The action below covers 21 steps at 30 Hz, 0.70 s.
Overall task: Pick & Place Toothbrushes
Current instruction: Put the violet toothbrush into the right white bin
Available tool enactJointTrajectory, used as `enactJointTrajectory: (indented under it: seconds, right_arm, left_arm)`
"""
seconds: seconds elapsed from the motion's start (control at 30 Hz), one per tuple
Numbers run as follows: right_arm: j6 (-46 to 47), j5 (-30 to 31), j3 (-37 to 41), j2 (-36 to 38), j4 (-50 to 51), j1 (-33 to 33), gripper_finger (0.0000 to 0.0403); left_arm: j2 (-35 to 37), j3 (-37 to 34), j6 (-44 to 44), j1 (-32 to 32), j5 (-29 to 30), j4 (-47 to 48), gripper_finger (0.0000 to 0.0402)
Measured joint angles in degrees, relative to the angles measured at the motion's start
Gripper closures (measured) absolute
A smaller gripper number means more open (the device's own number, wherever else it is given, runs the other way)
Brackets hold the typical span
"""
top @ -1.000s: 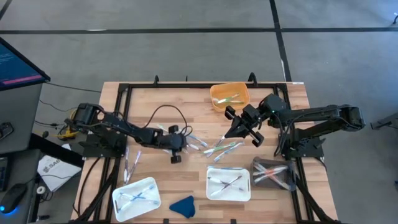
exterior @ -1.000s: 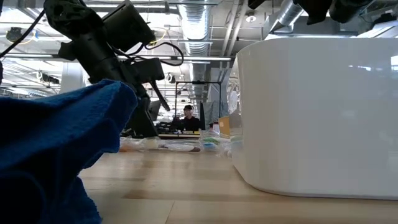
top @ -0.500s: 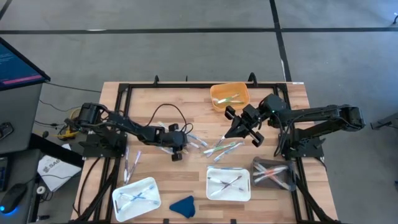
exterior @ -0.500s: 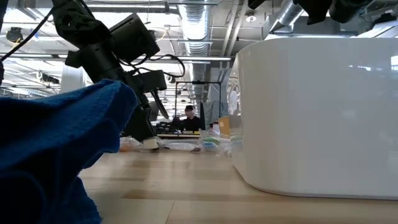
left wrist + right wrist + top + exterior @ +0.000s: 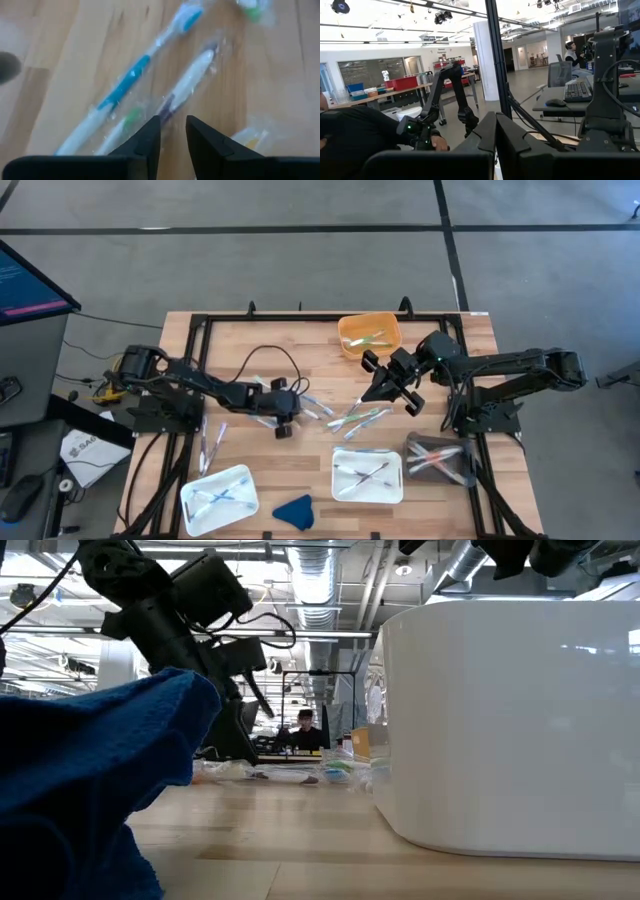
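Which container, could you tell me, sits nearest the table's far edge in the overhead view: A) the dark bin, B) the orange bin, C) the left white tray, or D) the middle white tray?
B: the orange bin lies near the table's far edge, just behind the right gripper, while both white trays and the dark bin line the near edge.

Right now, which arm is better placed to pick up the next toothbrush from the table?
Probably the left. The left end effector is low over the wrapped toothbrushes on the table, fingers slightly apart. The right end effector is shut, and its wrist view looks out into the room.
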State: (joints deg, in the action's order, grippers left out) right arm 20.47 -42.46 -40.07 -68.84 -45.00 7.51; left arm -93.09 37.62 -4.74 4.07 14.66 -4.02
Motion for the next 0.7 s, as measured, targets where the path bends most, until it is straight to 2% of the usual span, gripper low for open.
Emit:
enactJointTrajectory:
  seconds: [0.7]
  right_arm:
    - [0.0, 0.0, 0.0, 0.0, 0.0, 0.0, 0.0403]
  left_arm:
    - [0.2, 0.0, 0.0, -2.2, -1.1, 0.6, 0.0316]
